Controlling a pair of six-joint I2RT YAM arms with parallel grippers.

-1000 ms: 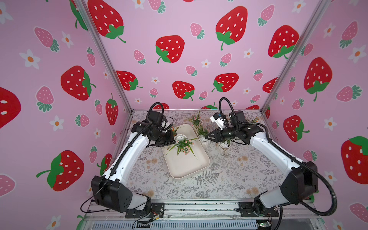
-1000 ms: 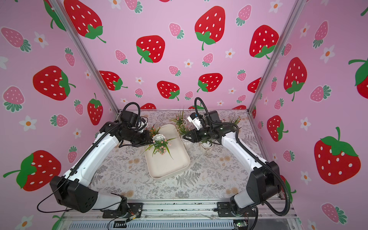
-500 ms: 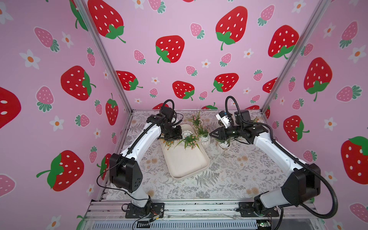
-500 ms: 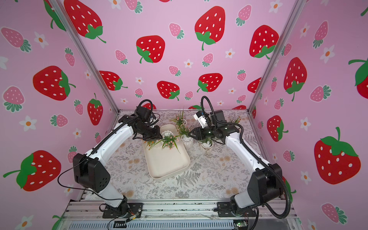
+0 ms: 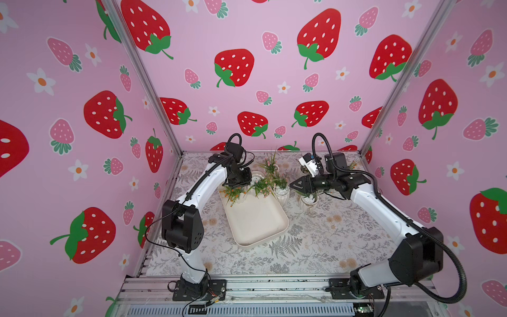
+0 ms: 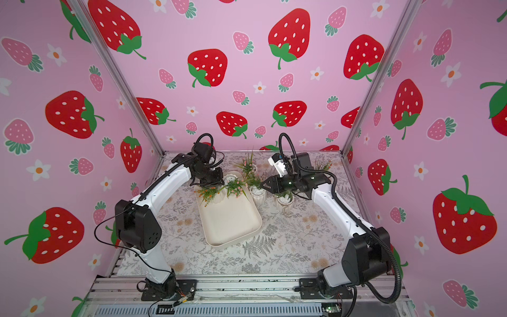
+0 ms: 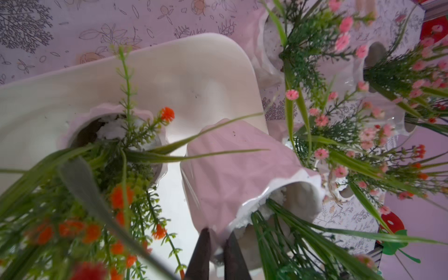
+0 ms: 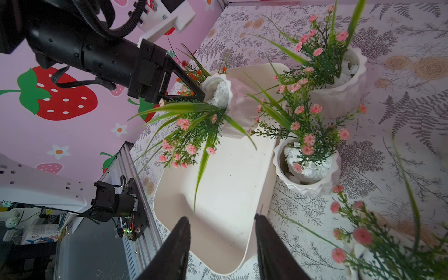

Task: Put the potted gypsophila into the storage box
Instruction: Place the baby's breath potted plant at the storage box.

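Note:
The storage box lies in the middle of the table, a shallow cream tray. Over its far end my left gripper is shut on the rim of a potted gypsophila, a white pot with pink flowers. The pot is tipped steeply, mouth towards the gripper. I cannot tell whether its base touches the tray. My right gripper hangs open and empty above the tray's right rim.
A pot of orange flowers stands in the tray's far left corner beside the held pot. Three more white pots of pink flowers stand to the tray's right: one against its rim, one behind, one under the right arm.
My left arm has carried the pot from over the tray's middle to its far end, and the pot has turned more upright. The right gripper has drawn back slightly to the right.

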